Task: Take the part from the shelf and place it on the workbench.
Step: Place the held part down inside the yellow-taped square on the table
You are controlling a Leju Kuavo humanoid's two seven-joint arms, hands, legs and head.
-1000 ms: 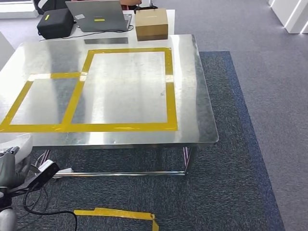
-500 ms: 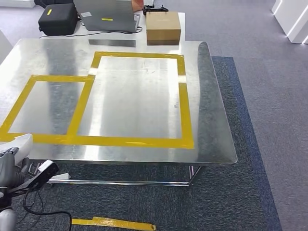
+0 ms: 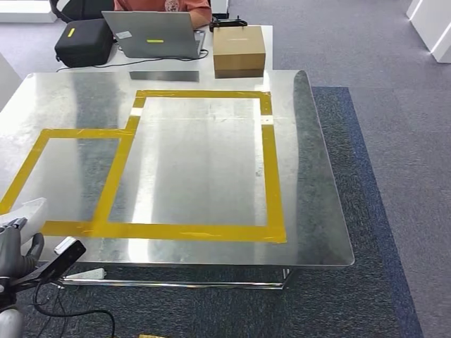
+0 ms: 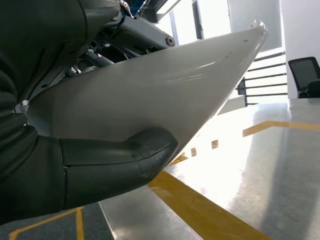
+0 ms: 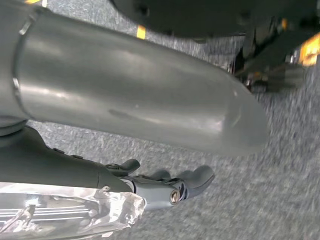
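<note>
While you look down from the head view, you have the metal desk (image 3: 175, 169) spread out ahead, marked with yellow tape (image 3: 272, 176) in two joined rectangles. At its far edge sit a brown cardboard box (image 3: 239, 51), an open grey laptop (image 3: 154, 34) and a black case (image 3: 84, 41), with a person in an orange top (image 3: 165, 4) behind the laptop.

Your left hand (image 3: 13, 250) is low at the near left corner of the desk, and it holds the white part (image 3: 24, 211). In the left wrist view you see that part (image 4: 151, 95) as a long, pale, curved shell tapering to a point, with the thick grey thumb (image 4: 124, 160) pressed along its underside and the desk's taped surface just beyond it (the part hangs over the desk edge, not set down).

Your right hand (image 5: 166, 187) hangs beside the body over grey carpet (image 5: 264, 200); its dark fingers (image 5: 196, 177) stretch out with nothing between them. Crinkled clear wrap (image 5: 68, 212) covers the wrist behind it.

A black cable (image 3: 63, 310) hangs from the left wrist's camera, above the dark carpet beneath the desk's front edge.
</note>
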